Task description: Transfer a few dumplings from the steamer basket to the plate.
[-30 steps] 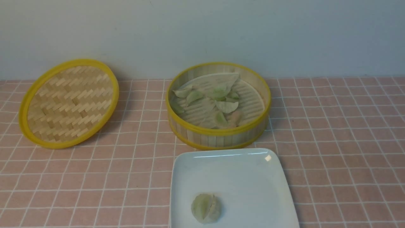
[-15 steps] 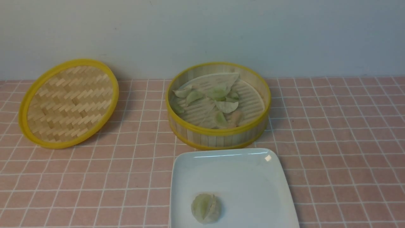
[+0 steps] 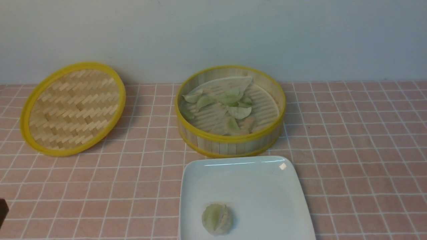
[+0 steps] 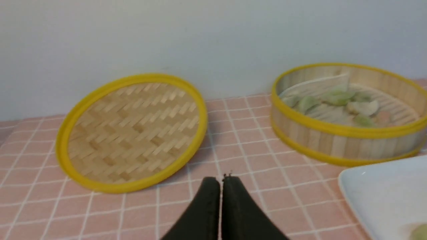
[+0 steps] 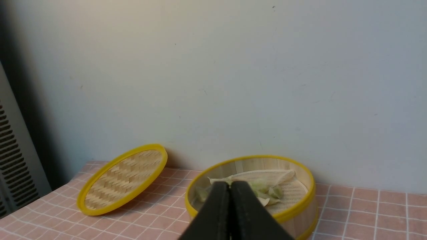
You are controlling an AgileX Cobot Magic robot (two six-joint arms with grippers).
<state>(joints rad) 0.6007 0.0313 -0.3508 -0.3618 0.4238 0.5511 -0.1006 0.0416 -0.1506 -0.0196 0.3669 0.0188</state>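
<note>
The steamer basket (image 3: pixel 230 138) stands mid-table by the wall, with several pale green dumplings (image 3: pixel 238 111) on a folded cloth liner inside. Just in front of it lies the white plate (image 3: pixel 253 186), and a rounded green dumpling clump (image 3: pixel 217 218) rests near its front. My left gripper (image 4: pixel 221 180) is shut and empty, well above the tablecloth in front of the lid. My right gripper (image 5: pixel 230 185) is also shut and empty. It hangs higher and short of the basket (image 5: pixel 300 206), pointing at the dumplings (image 5: pixel 270 193). In the front view only a dark edge of the left arm (image 3: pixel 2 210) shows.
The flat woven lid (image 3: pixel 71 108) with its yellow rim leans at the back left near the wall. A pink checked cloth covers the table. A slatted grey panel (image 5: pixel 13 160) stands beyond the table's left end.
A dark piece of the left arm has come into the front view at its lower left edge. Basket, plate, dumplings and lid have not moved.
</note>
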